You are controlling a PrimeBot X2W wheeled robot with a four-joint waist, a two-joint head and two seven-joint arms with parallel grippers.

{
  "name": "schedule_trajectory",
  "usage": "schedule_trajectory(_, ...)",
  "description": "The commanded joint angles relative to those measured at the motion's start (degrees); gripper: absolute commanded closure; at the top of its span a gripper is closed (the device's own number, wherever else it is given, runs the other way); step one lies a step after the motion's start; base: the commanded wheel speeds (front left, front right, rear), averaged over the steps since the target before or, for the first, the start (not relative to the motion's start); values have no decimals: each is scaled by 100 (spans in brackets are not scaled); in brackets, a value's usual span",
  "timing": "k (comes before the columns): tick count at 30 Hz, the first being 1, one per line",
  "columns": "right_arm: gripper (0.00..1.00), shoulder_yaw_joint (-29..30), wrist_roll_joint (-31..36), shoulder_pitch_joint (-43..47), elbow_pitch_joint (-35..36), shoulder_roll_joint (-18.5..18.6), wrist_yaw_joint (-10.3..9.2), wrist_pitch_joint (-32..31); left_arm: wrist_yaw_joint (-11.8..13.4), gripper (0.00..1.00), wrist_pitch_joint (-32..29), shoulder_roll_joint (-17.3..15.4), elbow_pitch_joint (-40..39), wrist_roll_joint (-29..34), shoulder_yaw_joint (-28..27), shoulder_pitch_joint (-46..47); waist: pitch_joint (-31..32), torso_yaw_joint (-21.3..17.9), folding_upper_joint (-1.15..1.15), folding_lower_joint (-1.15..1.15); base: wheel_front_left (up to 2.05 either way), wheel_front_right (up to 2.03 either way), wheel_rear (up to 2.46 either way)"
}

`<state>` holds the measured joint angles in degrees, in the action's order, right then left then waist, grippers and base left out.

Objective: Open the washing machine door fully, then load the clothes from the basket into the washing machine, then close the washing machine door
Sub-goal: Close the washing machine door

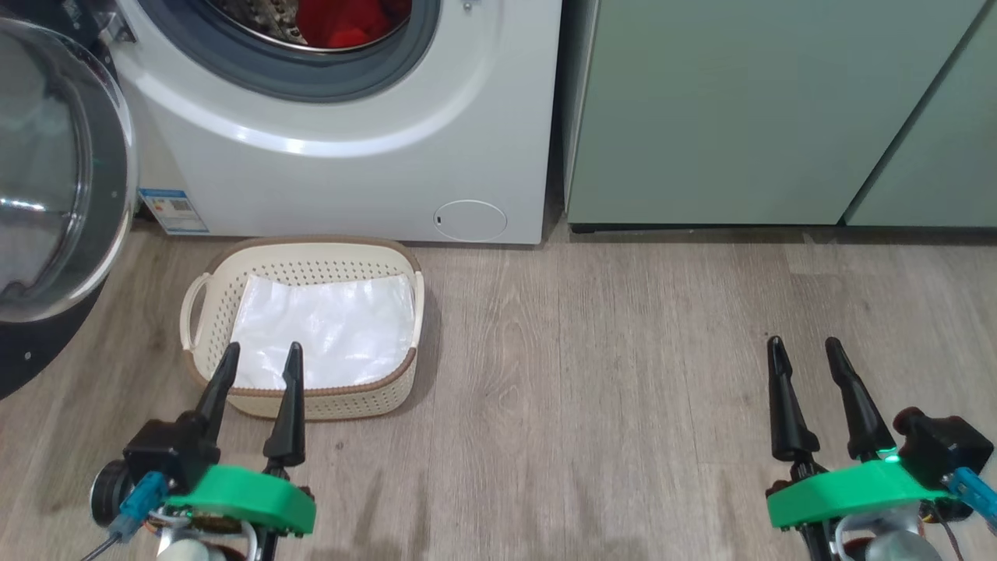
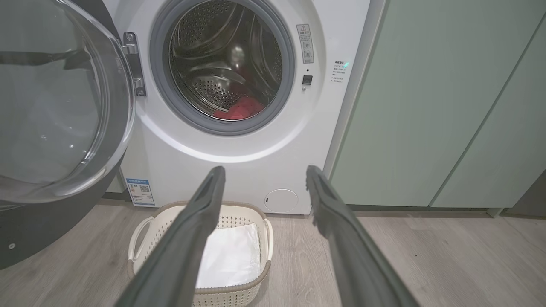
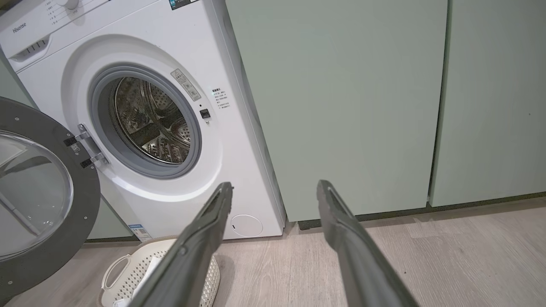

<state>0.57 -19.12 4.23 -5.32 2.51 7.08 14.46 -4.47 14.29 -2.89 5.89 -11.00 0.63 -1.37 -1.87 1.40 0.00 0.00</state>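
The white washing machine point(image 1: 350, 164) stands ahead with its door point(image 1: 54, 179) swung wide open to the left; the door point(image 2: 55, 106) hangs on its hinge beside the drum mouth. The red clothes point(image 1: 343, 22) lie inside the drum, and these clothes point(image 2: 241, 108) rest on the drum's bottom. The cream basket point(image 1: 206, 312) sits on the floor before the machine, holding a white sheet point(image 1: 327, 323). My left gripper point(image 1: 261, 358) hovers open over the basket's near rim, nothing between its fingers. My right gripper point(image 1: 804, 344) stands open and empty over bare floor at the right.
Pale green cabinets point(image 1: 771, 109) stand right of the machine, down to the wood floor point(image 1: 607, 351). The open door's black rim point(image 1: 35, 351) reaches out over the floor at the left. In the right wrist view the basket point(image 3: 123, 273) shows at lower left.
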Motion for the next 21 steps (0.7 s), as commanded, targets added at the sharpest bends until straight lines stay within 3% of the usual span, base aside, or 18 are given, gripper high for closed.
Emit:
schedule_trajectory(1,0,-128,45,-167,150,37,41,54,14,0,71,2,-197,38,-155,215,-3,0,0,0,0,0,0)
schedule_trajectory(13,0,-105,20,-179,148,37,41,54,6,0,71,2,-179,19,-154,217,-4,4,0,0,0,0,0)
schedule_trajectory(21,0,-86,25,-127,199,37,41,54,-28,0,71,2,-92,-32,-9,264,-70,358,0,0,0,0,0)
